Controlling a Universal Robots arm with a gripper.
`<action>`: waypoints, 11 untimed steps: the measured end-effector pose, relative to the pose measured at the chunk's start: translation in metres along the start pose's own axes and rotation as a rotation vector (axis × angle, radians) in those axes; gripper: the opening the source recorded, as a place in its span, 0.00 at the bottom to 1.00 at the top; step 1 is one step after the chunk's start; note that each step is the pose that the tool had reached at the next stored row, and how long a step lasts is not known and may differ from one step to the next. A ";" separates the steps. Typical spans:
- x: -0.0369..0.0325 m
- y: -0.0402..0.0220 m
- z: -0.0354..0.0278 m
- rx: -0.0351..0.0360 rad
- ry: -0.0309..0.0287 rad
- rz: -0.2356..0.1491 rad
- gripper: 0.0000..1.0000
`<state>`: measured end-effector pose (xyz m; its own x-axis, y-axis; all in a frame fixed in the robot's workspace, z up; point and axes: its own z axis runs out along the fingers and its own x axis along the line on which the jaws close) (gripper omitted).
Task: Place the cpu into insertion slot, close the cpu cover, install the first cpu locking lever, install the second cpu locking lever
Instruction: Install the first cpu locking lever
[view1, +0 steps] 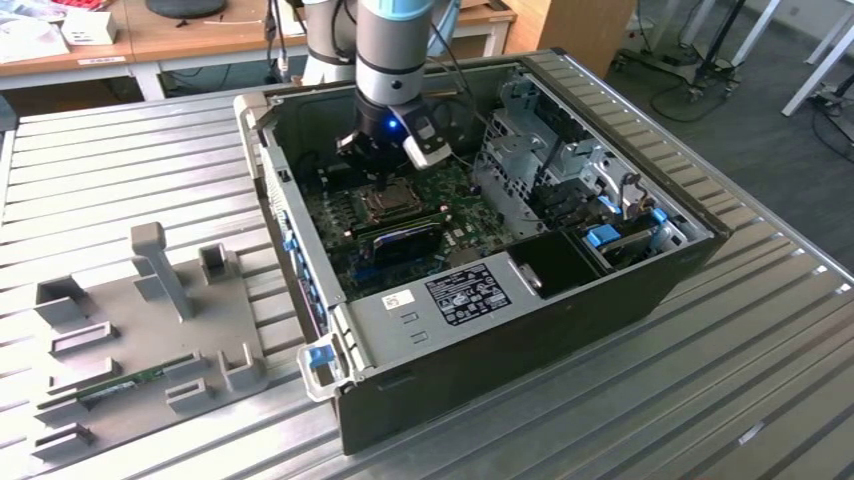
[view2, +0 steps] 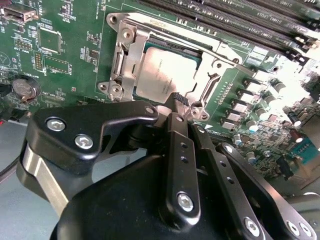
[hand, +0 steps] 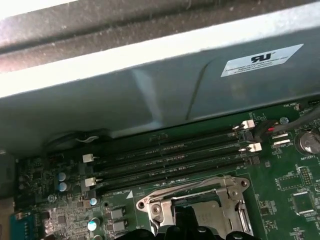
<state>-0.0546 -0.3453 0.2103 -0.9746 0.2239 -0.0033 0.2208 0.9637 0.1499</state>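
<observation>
The cpu (view2: 167, 75) lies flat in the insertion slot (view2: 150, 37) on the green motherboard, its silvery top showing. The cpu cover (view2: 125, 62), a silvery frame, lies down around it. My gripper (view2: 181, 100) is shut, its black fingers (view2: 177, 150) pressed together with the tips at the cover's near edge, beside the cpu. In the exterior view the gripper (view1: 383, 183) hangs inside the open computer case, just above the cpu (view1: 388, 204). The first wrist view shows the cover (hand: 190, 192) and the fingertips (hand: 186, 222) at its edge.
Long black memory slots (hand: 170, 155) run beside the socket, with the case wall (hand: 150, 85) right behind them. Drive cages (view1: 561, 160) fill the case on the exterior view's right. A grey fixture plate (view1: 134, 330) with upright blocks lies on the slatted table.
</observation>
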 end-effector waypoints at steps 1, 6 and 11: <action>0.0000 0.0002 -0.0012 0.0043 -0.0011 -0.002 0.11; 0.0000 0.0011 -0.0072 0.0277 -0.0052 -0.014 0.11; 0.0003 0.0013 -0.0095 0.0442 -0.0079 -0.023 0.11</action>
<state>-0.0549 -0.3453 0.2199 -0.9792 0.2022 -0.0141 0.1997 0.9741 0.1058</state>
